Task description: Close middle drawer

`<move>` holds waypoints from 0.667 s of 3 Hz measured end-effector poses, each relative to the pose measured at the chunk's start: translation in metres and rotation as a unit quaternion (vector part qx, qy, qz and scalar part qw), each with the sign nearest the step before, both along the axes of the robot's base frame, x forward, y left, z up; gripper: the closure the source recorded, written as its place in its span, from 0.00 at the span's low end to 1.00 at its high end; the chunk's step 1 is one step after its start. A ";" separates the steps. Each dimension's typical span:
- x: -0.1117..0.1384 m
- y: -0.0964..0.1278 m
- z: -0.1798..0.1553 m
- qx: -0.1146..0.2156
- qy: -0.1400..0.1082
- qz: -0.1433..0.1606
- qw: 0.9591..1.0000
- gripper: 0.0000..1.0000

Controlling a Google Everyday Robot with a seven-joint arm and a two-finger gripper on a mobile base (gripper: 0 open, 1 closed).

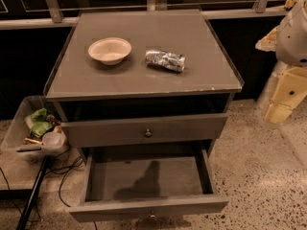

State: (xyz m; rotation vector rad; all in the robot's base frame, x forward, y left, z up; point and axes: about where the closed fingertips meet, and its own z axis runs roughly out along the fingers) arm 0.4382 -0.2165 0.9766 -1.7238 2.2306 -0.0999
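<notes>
Site: indoor lab-type test space | evidence: speckled terrazzo floor; loose cables trailing over it; clear plastic bin of odds and ends; metal-framed glass railing behind grey cabinet | gripper: right edge, above floor, apart from cabinet

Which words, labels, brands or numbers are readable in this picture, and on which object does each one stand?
No text can be read.
Crumpled silver packet on the cabinet top: print too blurred.
Green wrapper in the bin: too blurred.
Bowl, middle drawer: no text.
Pincer, at the right edge beside the cabinet: no marking seen.
</notes>
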 end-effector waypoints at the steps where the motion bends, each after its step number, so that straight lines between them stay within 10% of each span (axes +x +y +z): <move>1: -0.003 0.000 -0.003 0.003 -0.007 -0.001 1.000 0.00; 2: -0.013 0.003 -0.028 0.030 -0.009 0.013 0.999 0.00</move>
